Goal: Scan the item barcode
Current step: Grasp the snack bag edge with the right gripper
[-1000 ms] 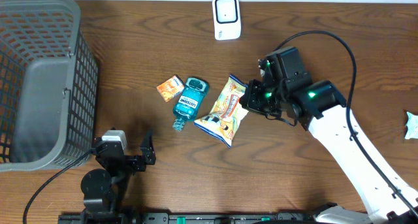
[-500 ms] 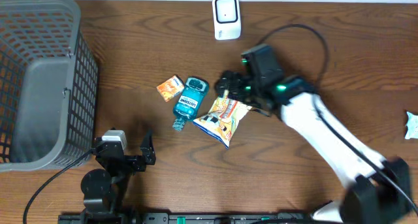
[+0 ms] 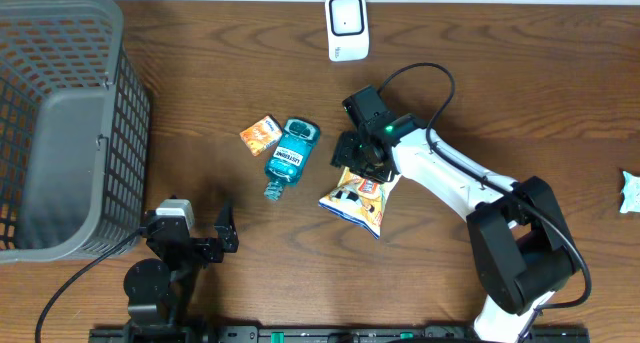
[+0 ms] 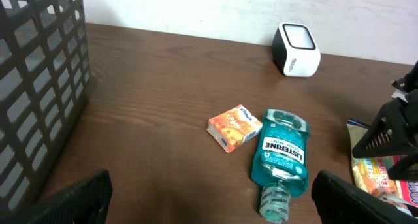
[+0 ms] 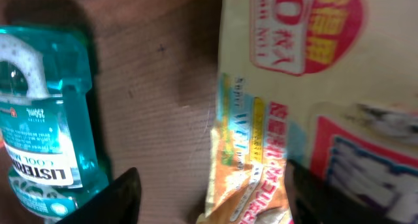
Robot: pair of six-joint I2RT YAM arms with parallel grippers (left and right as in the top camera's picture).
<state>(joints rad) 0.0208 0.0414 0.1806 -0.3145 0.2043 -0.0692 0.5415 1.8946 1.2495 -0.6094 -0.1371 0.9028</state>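
3 items lie flat. The mouthwash bottle (image 3: 290, 155) is teal and flat-sided, label up, with its cap end pointing toward the near table edge and slightly left. Just beside the bottle's far left corner sits a small orange box (image 3: 262, 134), turned at an angle. To the bottle's right, near it but apart, lies a yellow snack bag (image 3: 358, 198) with red and blue print, skewed, its far end partly hidden. Well beyond the bottle's far end, a little right, stands the white scanner (image 3: 347, 27), dark-rimmed window showing.
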